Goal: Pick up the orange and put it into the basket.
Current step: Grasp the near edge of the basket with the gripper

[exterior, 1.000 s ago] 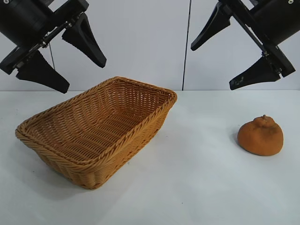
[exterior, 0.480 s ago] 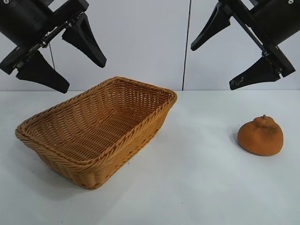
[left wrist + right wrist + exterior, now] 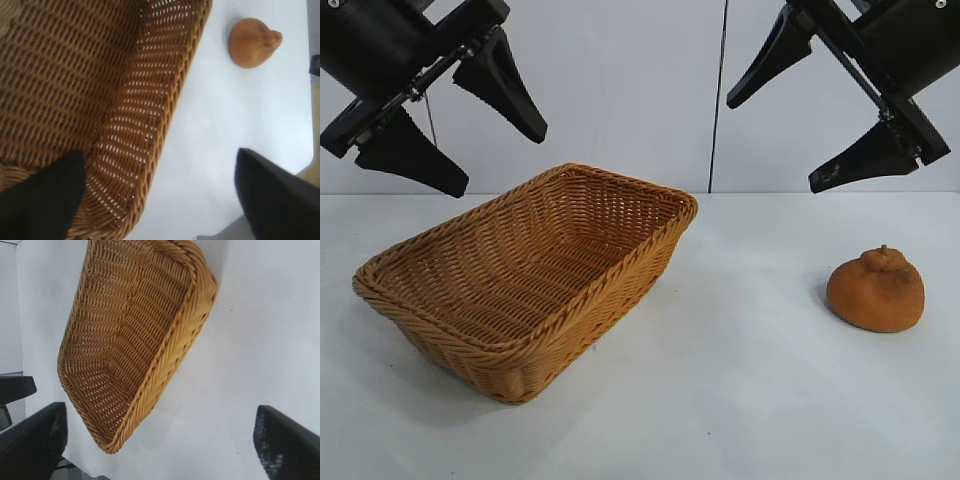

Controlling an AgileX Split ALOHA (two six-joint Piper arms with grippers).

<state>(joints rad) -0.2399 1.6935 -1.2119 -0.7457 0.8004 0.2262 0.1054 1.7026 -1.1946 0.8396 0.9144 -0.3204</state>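
Observation:
The orange (image 3: 876,290), dull orange-brown with a knobby top, rests on the white table at the right; it also shows far off in the left wrist view (image 3: 252,42). The woven wicker basket (image 3: 410,262) stands at centre left, empty, and fills much of both wrist views (image 3: 165,115) (image 3: 172,340). My left gripper (image 3: 500,160) hangs open high above the basket's left end, holding nothing. My right gripper (image 3: 770,145) hangs open high above the table, up and to the left of the orange, also with nothing in it.
A white table (image 3: 740,400) carries both things, with a pale wall behind and a dark vertical seam (image 3: 718,100) in it. Bare table lies between the basket and the orange. A table edge (image 3: 280,175) shows in the left wrist view.

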